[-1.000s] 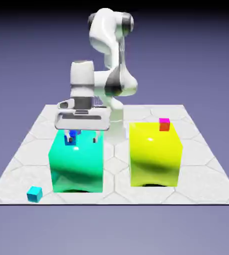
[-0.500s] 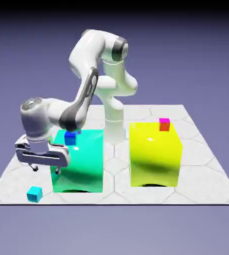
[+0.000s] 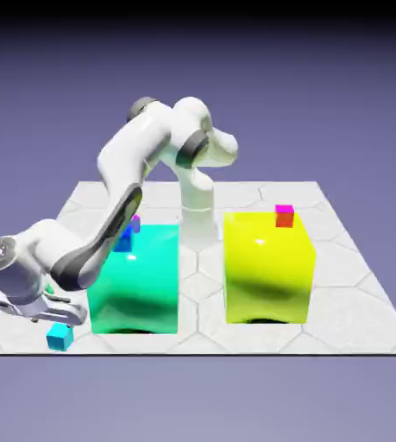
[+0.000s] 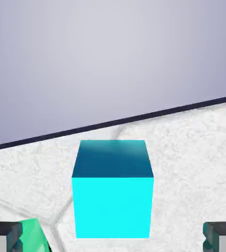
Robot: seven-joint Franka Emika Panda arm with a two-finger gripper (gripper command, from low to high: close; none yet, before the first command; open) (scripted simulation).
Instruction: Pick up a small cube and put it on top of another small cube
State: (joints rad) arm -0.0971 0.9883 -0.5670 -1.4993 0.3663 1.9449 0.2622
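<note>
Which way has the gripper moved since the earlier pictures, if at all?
Yes: in the exterior view the gripper has moved left and down, from over the teal block to beside it, near the cyan cube.

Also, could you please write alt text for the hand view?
A bright cyan cube sits on a pale table near its dark edge, ahead of the open gripper, with part of a green object at lower left.

From outside, a fixed camera faces the arm (image 3: 132,164) across the tabletop (image 3: 356,302) from above, while the hand camera looks close along the gripper, both showing the cyan cube (image 3: 59,337) and the tabletop's near-left edge
</note>
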